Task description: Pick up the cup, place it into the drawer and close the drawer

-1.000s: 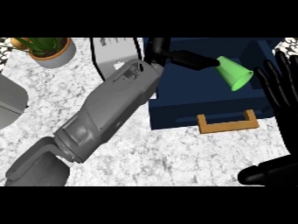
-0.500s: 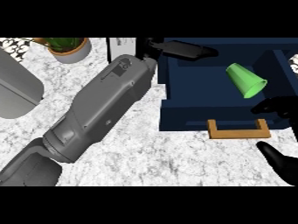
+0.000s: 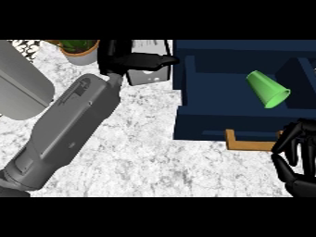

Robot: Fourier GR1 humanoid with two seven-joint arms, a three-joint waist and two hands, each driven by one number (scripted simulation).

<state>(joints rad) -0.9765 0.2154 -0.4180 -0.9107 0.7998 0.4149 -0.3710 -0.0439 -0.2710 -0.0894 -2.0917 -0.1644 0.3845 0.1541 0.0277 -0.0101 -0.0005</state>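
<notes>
The green cup (image 3: 268, 89) lies on its side inside the open navy drawer (image 3: 215, 127), towards its right half, with no hand on it. My left hand (image 3: 129, 61) hovers left of the drawer's back corner, fingers stretched out to the right and holding nothing. Its grey forearm runs down to the lower left. My right hand (image 3: 302, 150) is at the lower right, fingers curled against the drawer's front and covering the right end of the wooden handle (image 3: 250, 141). I cannot tell whether they wrap the handle.
A potted plant (image 3: 78, 48) stands at the back left. A large grey rounded object (image 3: 13, 88) fills the left edge. A small grey-white box (image 3: 150, 74) sits under my left hand, beside the drawer. The marble counter (image 3: 160, 162) spreads in front.
My left hand has pulled back to the left out of the drawer, leaving the cup lying inside. My right hand has come down from raised and open to curl at the drawer's front by the handle.
</notes>
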